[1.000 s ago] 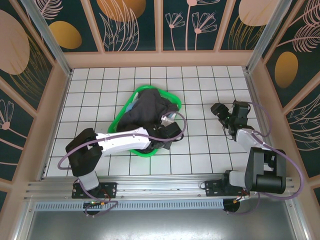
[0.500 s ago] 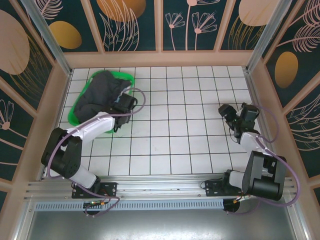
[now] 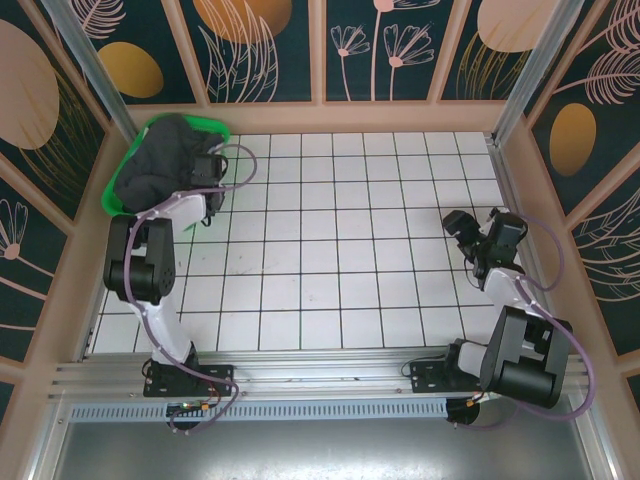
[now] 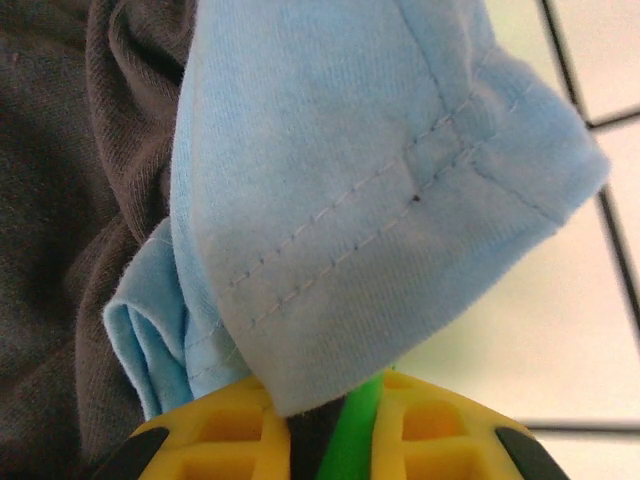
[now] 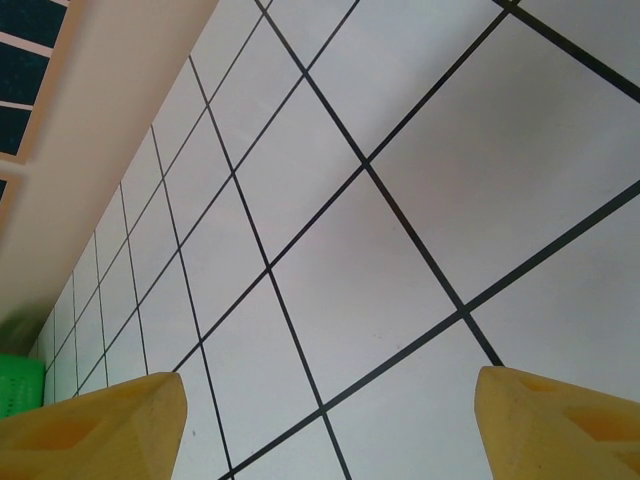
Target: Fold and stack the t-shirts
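The green basket [image 3: 196,119] rim clamped in the jaws of the left gripper [image 4: 332,435] should be released without snagging the light blue t-shirt [image 4: 350,180] draped just above those jaws, the charcoal t-shirt [image 4: 60,200] bunched to their left, while the jaws of the right gripper [image 5: 330,400] are spread apart

Bright, even light fell from overhead on the white surface [image 3: 330,250], leaving only faint, soft shadows beneath the arms. Just ahead of the left gripper [image 4: 335,440] the light blue t-shirt [image 4: 380,200] was sharp, its stitching clear, while the surface beyond looked soft. Far left of the right gripper [image 5: 330,400], the green basket [image 5: 20,380] was blurred.
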